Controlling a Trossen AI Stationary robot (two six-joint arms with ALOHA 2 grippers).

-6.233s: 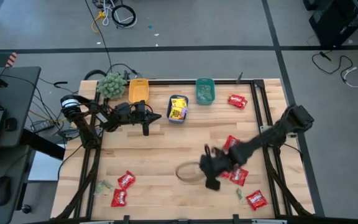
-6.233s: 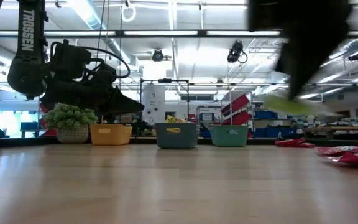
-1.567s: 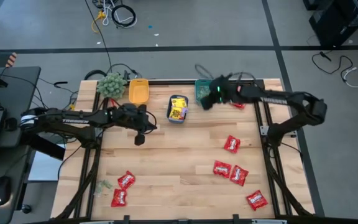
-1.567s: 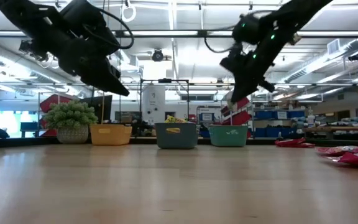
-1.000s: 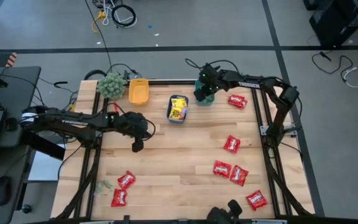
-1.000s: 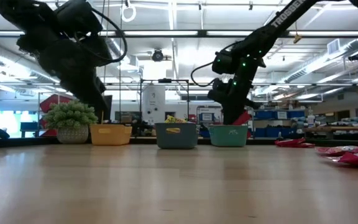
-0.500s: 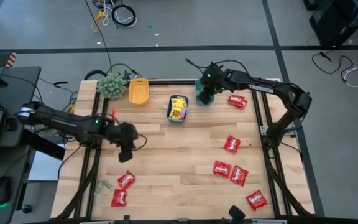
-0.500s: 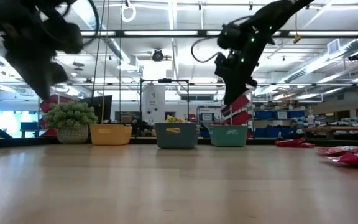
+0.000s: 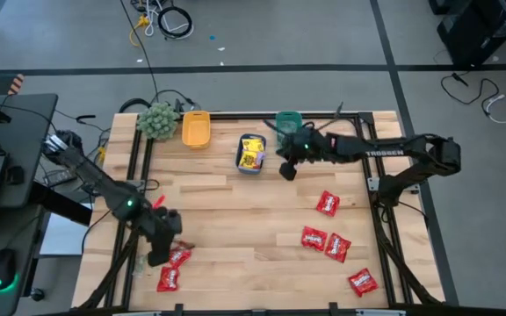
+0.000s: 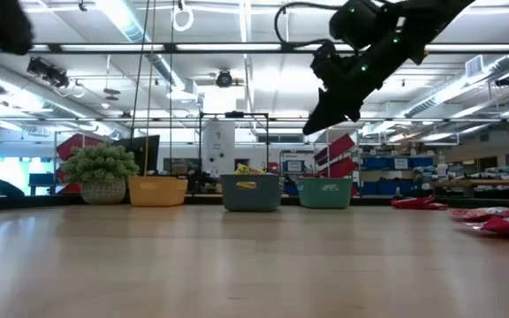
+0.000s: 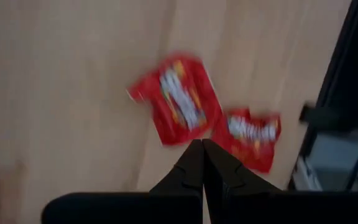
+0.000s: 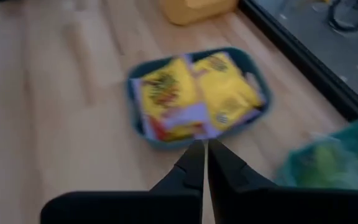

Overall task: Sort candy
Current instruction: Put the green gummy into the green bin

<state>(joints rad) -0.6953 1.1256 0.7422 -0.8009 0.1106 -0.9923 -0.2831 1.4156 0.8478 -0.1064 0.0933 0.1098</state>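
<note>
High view: the left gripper (image 9: 156,256), its fingers pressed together and holding nothing, hangs above two red candy packets (image 9: 179,255) near the wooden table's (image 9: 235,211) front left corner. One packet lies just beside the tip and a second red packet (image 9: 169,279) sits a little nearer the table's front edge; a tiny pale green candy (image 9: 145,261) rests on the outer side of the gripper. In the left wrist view the closed tips point at the seam where the two flat, crinkled red packets (image 11: 178,99) meet, their long axes at an angle to each other.

The right gripper (image 9: 287,169), also closed and empty, floats between the blue bin (image 9: 251,153) and the teal bin (image 9: 289,128). Its wrist camera looks past the shut fingers into the blue bin (image 12: 197,140), a rounded plastic tub filled with glossy yellow candy packets (image 12: 194,93) lying flat; the teal bin's edge (image 12: 328,165), with pale green contents, is off to one side.

Beyond the blue bin stand an orange bin (image 9: 196,128) and a fuzzy green plant ball (image 9: 157,119) along the back rail. Four more red packets (image 9: 327,204) lie scattered on the bare planks, well away from the right gripper towards the front right. Nothing blocks either gripper.
</note>
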